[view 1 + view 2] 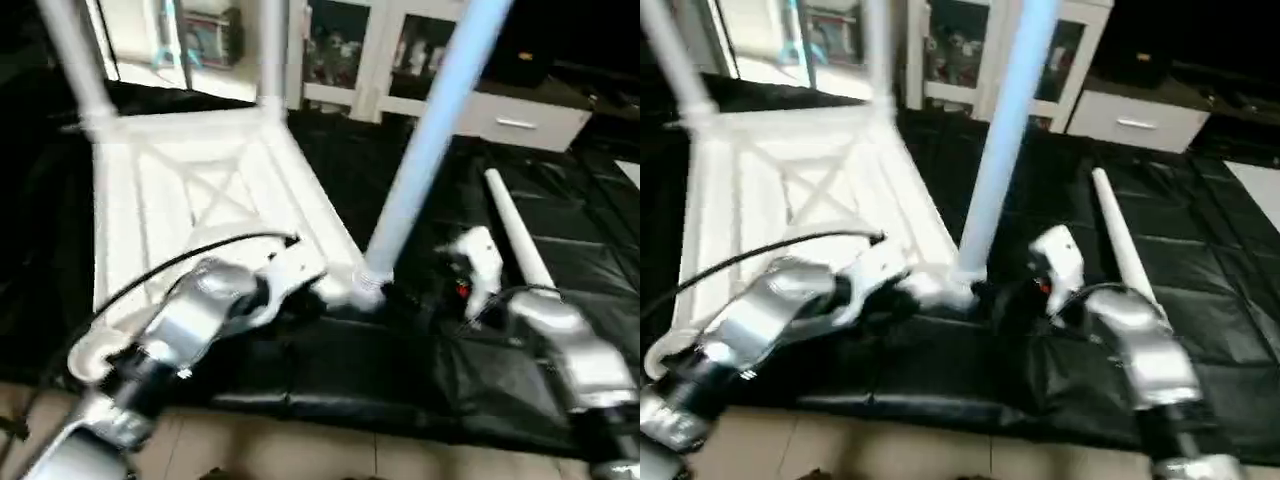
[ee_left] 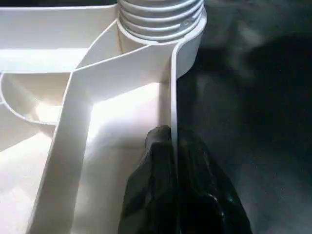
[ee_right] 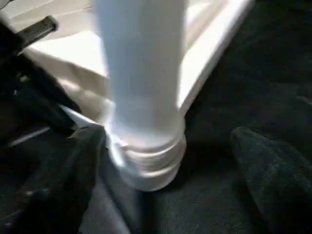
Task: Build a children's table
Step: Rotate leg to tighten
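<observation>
Left hand (image 2: 173,185) pinches the table top's (image 1: 200,190) rim; right hand (image 3: 165,175) spread around the leaning leg (image 1: 425,150) — unsupported, it may topple from its socket.

I get daylight from twelve o'clock behind, glare on the white tabletop (image 1: 200,190); the near leg (image 3: 141,73) is smeared, probably by motion.

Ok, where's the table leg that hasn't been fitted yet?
The loose leg lies flat on the black mat on the right of the head views, just beyond the right gripper and right of the upturned table top.
</observation>
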